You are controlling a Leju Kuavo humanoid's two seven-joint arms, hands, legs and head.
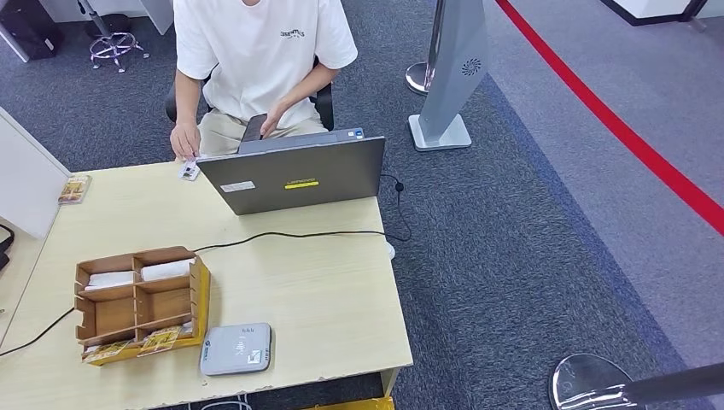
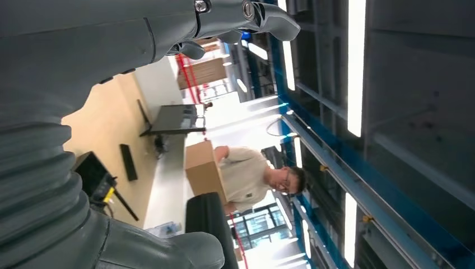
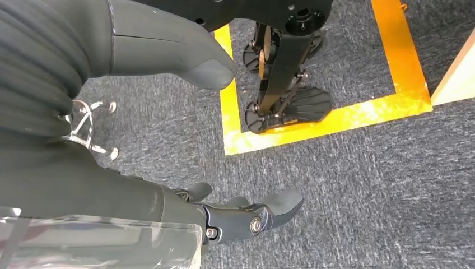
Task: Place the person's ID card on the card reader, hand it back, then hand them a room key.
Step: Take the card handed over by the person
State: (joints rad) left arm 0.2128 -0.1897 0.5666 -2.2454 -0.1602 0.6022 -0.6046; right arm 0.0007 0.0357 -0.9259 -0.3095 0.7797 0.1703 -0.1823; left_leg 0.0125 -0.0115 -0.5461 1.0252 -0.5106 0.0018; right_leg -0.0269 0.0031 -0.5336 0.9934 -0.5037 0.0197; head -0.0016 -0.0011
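Pale wood is the surface of the counter (image 1: 324, 299), and the task looks barely begun, judging by how things lie on it. At its near left stands a brown divided organizer (image 1: 141, 301), with white cards (image 1: 166, 270) in its back compartments and printed sleeves (image 1: 137, 345) along its front edge; one of these is probably the room key, though I cannot tell which. Just beside it, toward the right, sits the grey card reader (image 1: 236, 348), with nothing resting on it. Farther back, at the far edge of the counter, the person's hand (image 1: 183, 140) rests on a small card (image 1: 189, 170), most likely the ID card, beside an open laptop (image 1: 294, 171). So reading the card, returning it and giving the key all appear to be left.

The head view lays out the whole counter. The left wrist view looks upward past the left hand (image 2: 112, 50) to ceiling lights and a second person in the distance; its fingers are spread and hold nothing. The right wrist view points down at grey carpet (image 3: 347, 185) and yellow floor tape (image 3: 313, 120), with the right hand (image 3: 168, 140) hanging beside the body, fingers apart and empty.
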